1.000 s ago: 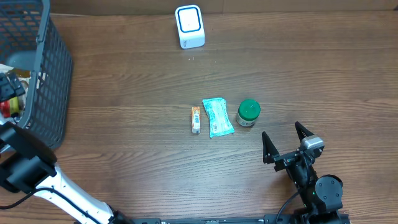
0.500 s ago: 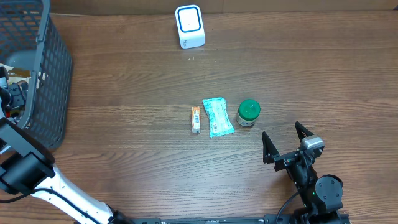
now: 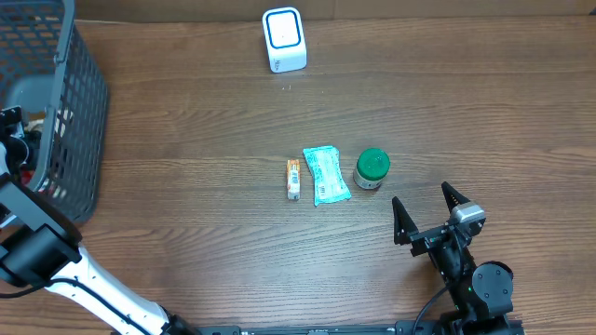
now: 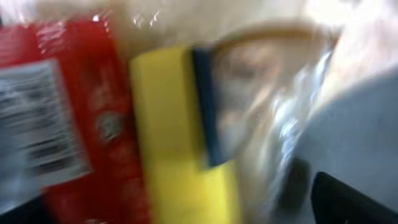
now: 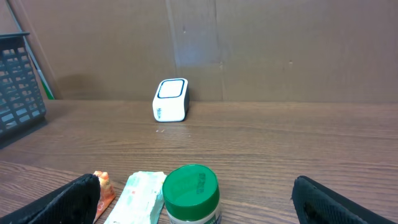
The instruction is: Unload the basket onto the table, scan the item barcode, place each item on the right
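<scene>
My left gripper [image 3: 11,140] reaches into the grey mesh basket [image 3: 70,112] at the table's left edge. Its blurred wrist view is filled by a red package with a white barcode label [image 4: 43,124], a yellow item [image 4: 168,137] and clear plastic wrap [image 4: 273,93]. The left gripper [image 4: 186,211] hangs open just above them, with one dark fingertip [image 4: 351,199] showing at lower right. The white scanner with a blue ring [image 3: 284,39] [image 5: 170,99] stands at the far edge. My right gripper [image 3: 428,212] [image 5: 199,202] rests open at the near right, empty, facing a green-lidded jar [image 3: 372,169] [image 5: 191,190].
An orange sachet [image 3: 293,179] [image 5: 102,186] and a teal packet [image 3: 326,175] [image 5: 137,196] lie beside the jar at mid-table. A brown cardboard wall [image 5: 249,43] closes off the back. The basket's tall mesh sides surround the left gripper.
The left gripper has shifted slightly inside the basket, and the red and yellow items seen beside it from above are now covered. The right arm has not moved.
</scene>
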{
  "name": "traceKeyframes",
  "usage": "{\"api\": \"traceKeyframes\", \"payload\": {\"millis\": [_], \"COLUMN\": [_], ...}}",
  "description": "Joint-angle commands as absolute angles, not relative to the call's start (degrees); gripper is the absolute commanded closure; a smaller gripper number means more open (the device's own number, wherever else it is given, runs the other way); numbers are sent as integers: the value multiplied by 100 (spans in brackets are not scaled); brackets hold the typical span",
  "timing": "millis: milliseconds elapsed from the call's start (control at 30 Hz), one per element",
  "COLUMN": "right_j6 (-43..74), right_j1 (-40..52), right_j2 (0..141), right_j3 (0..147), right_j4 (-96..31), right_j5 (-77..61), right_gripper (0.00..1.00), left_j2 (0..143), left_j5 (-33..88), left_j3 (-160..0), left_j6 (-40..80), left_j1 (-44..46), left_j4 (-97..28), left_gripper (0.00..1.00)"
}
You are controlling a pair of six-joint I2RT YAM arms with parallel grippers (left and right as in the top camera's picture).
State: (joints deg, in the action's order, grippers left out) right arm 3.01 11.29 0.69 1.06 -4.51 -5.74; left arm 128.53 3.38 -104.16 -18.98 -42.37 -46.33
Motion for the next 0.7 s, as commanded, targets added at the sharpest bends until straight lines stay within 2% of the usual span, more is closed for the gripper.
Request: {"api": "traceKeyframes", "payload": {"millis": [0, 333, 667], "right_j6": [322, 322, 322], "right_j1": [1118, 1118, 1118], "right_j2": [16, 16, 16], "right_j3": [45, 45, 45], "right_j4": [-425, -425, -425], "right_j5": [-567, -565, -565], "right_gripper": [0, 0, 0], "left_j2": [12964, 12951, 12943], "left_j5": [410, 545, 331], "left_j3": [-10361, -10541, -11633], "left_j6": [-1758, -1511, -1675], "left_j1": [-4235, -4230, -4171], "left_j4": [-4512, -4550, -5382], "left_gripper": [0, 0, 0]}}
